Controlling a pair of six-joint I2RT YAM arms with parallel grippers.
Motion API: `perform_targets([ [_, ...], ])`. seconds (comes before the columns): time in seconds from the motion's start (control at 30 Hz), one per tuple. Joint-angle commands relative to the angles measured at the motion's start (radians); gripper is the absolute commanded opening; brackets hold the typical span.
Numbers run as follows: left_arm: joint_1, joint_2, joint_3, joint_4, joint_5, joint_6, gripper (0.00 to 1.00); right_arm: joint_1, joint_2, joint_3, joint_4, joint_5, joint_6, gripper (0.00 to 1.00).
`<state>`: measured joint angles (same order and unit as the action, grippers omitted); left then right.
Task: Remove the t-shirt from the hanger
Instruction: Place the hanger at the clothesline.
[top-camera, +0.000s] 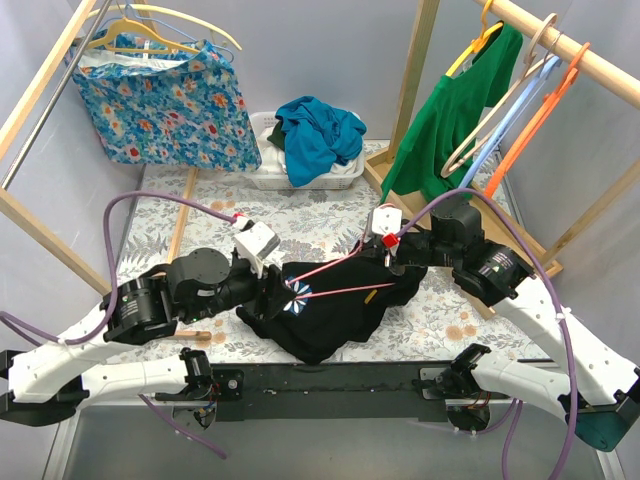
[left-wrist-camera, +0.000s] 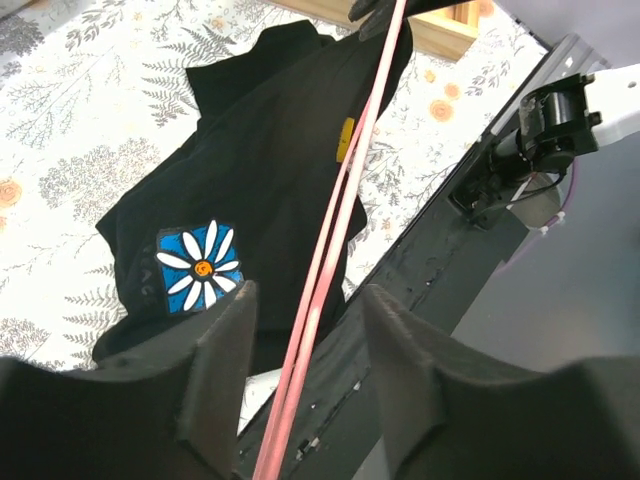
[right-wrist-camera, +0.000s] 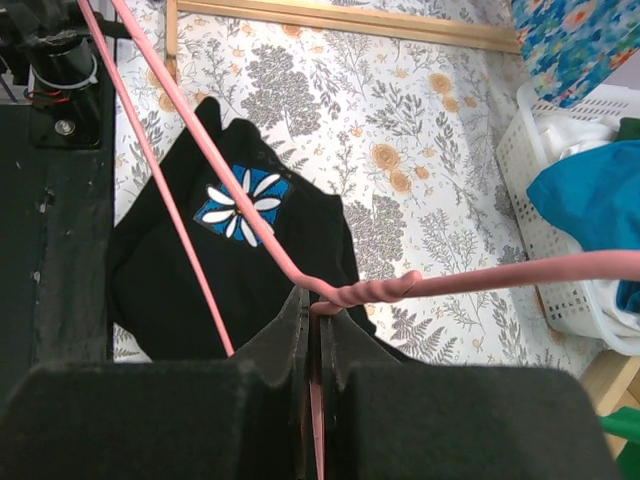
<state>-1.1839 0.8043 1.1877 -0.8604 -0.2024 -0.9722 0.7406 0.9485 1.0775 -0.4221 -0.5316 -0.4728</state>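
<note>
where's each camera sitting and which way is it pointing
Top: above and behind the bases, facing down at the table; left arm and right arm meet over the shirt.
Left wrist: on the left arm, facing down past the left pincer, open around the hanger, at the shirt.
Right wrist: on the right arm, facing down past the right pincer, shut on the hanger; basket at right.
Shared: both wrist views show the shirt's daisy patch.
</note>
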Motion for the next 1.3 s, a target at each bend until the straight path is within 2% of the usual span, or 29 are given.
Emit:
perform_targets([
  [0.0, 0.001, -0.065, 0.044, -0.046, -0.022, 0.012, 0.53, -0.006, -0.036, 0.023, -0.038, -0.059, -0.039, 0.01],
  [0.03, 0.001, -0.082, 0.046, -0.048, -0.026, 0.012, 0.60, -0.004, -0.039, 0.013, -0.038, -0.073, -0.041, 0.01],
  [0.1, 0.001, -0.089, 0.061, -0.063, -0.020, 0.009, 0.63, -0.006, -0.045, -0.004, -0.038, -0.080, -0.041, 0.01],
  [0.33, 0.001, -0.090, 0.032, -0.078, 0.078, 0.027, 0.61, -0.006, -0.022, 0.005, -0.037, -0.091, -0.052, 0.01],
  [0.67, 0.001, -0.125, -0.071, -0.042, 0.201, 0.058, 0.44, -0.004, 0.039, 0.078, -0.073, -0.080, -0.084, 0.01],
  [0.8, 0.000, -0.120, -0.099, -0.048, 0.224, 0.056, 0.24, -0.006, 0.035, 0.085, -0.073, -0.082, -0.086, 0.01],
  [0.83, 0.001, -0.119, -0.102, -0.051, 0.215, 0.055, 0.08, -0.006, 0.032, 0.085, -0.075, -0.080, -0.086, 0.01],
  [0.87, 0.001, -0.120, -0.105, -0.052, 0.215, 0.053, 0.00, -0.006, 0.027, 0.085, -0.073, -0.079, -0.086, 0.01],
  [1.27, 0.001, -0.162, -0.063, -0.051, 0.074, 0.030, 0.00, -0.006, -0.014, 0.033, 0.016, -0.021, 0.013, 0.03],
])
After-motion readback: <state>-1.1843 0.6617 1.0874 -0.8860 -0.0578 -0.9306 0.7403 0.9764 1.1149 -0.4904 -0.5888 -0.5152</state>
